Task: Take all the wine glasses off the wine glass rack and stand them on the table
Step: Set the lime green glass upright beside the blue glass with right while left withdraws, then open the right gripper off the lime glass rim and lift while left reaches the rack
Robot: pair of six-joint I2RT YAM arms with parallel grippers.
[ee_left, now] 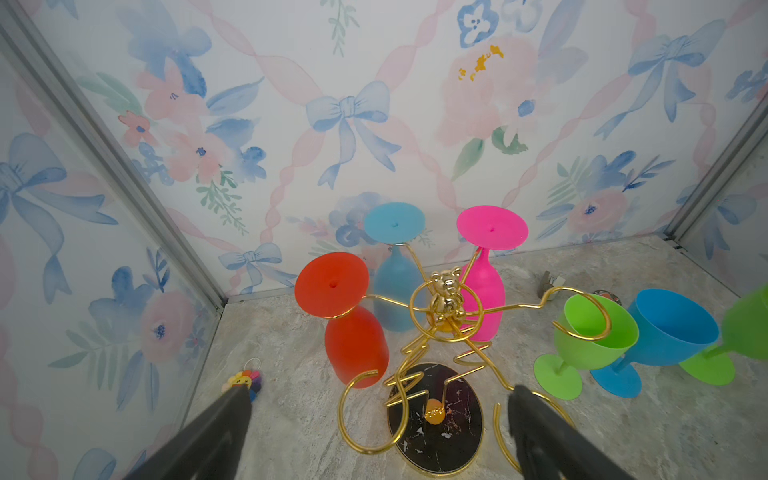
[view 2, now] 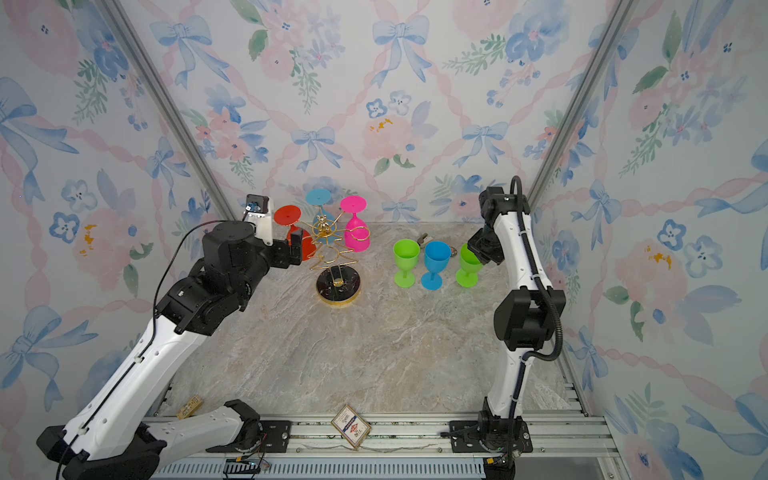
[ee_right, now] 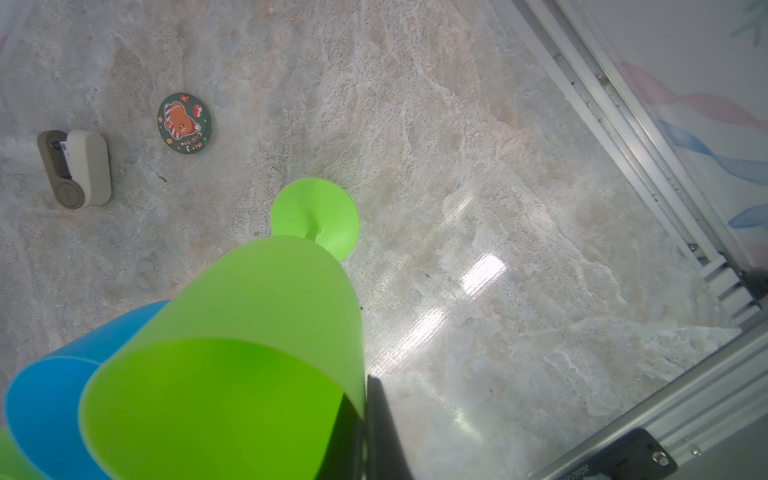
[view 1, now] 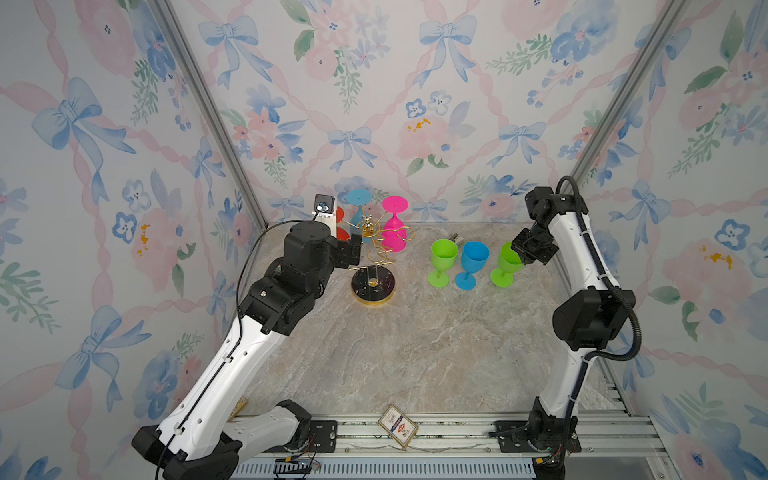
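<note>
The gold wine glass rack stands on its round black base at the back middle of the table. Three wine glasses hang upside down from it: red, light blue and pink. My left gripper is open just left of the rack, level with its empty front loops and holding nothing. My right gripper is shut on the rim of a tilted green wine glass, one finger inside the bowl and one outside.
A second green glass and a blue glass stand upright right of the rack. A beige device and a round badge lie behind them. A colourful keychain lies by the left wall, a card on the front rail.
</note>
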